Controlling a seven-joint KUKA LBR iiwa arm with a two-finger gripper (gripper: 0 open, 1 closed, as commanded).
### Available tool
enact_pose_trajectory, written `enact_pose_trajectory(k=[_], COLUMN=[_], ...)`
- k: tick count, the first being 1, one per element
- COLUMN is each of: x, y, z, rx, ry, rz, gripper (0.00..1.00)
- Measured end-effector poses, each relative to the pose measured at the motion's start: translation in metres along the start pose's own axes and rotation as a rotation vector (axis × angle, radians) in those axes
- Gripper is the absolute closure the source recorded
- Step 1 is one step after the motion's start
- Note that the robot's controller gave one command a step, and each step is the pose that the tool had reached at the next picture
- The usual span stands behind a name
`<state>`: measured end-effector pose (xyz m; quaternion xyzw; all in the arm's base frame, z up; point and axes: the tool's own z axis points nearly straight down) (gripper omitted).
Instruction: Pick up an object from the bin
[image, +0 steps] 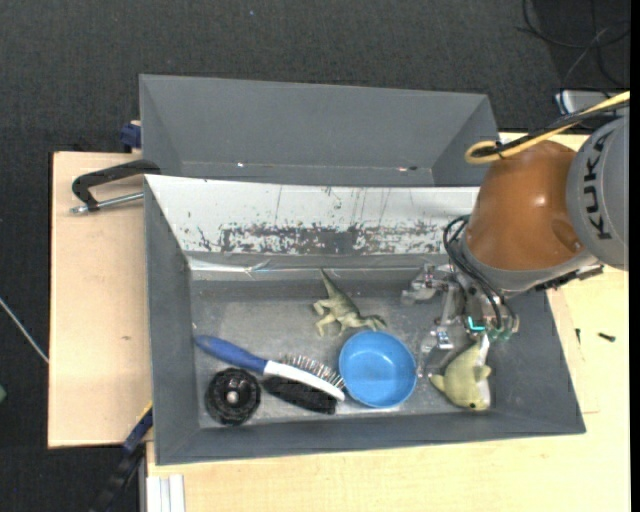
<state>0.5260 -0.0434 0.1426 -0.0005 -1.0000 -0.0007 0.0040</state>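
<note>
Hanging low at the 4 o'clock corner of the bin (168, 340), the claw (458, 343) sits right above a pale yellow fish-like toy (467, 385) that lies on the floor near where the right & front walls meet. Can't tell how far the claw is open, b/c wrist hardware & cables crowd it. Nothing is visibly held, so I judge the step in hand to be the final descent & close on that toy, w/ the lift not yet done. To do it well, centre over the fat middle of the toy's body, not the thin tail end, & come straight down so both sides get caught evenly. Room is tight: the blue bowl (377, 369) is just beside the toy at its 9 o'clock, and the bin's slanted wall rises at its 3 o'clock. A claw that drifts either way would prob. nudge the bowl or scrape metal. The toy looks rounded & maybe soft (rubber or plush, can't tell), so grip deep enough that it doesn't squirt out, then lift vertically before any sideways move. The toy dinosaur (345, 312) at the bowl's 11 o'clock, the brush (272, 373) & the black round thing (233, 393) toward the bin's 8 o'clock lie well apart, so they're no concern.
</note>
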Motion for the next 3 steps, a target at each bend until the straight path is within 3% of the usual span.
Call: enact_pose_trajectory(k=[1, 2, 3], x=[0.008, 0.004, -0.003], y=[0.023, 0.022, 0.019], z=[0.057, 0.054, -0.079], rx=[0.000, 0.003, 0.005], ry=[-0.004, -0.016, -0.024], rz=[-0.321, -0.319, -0.318], gripper=[0.00, 1.00, 1.00])
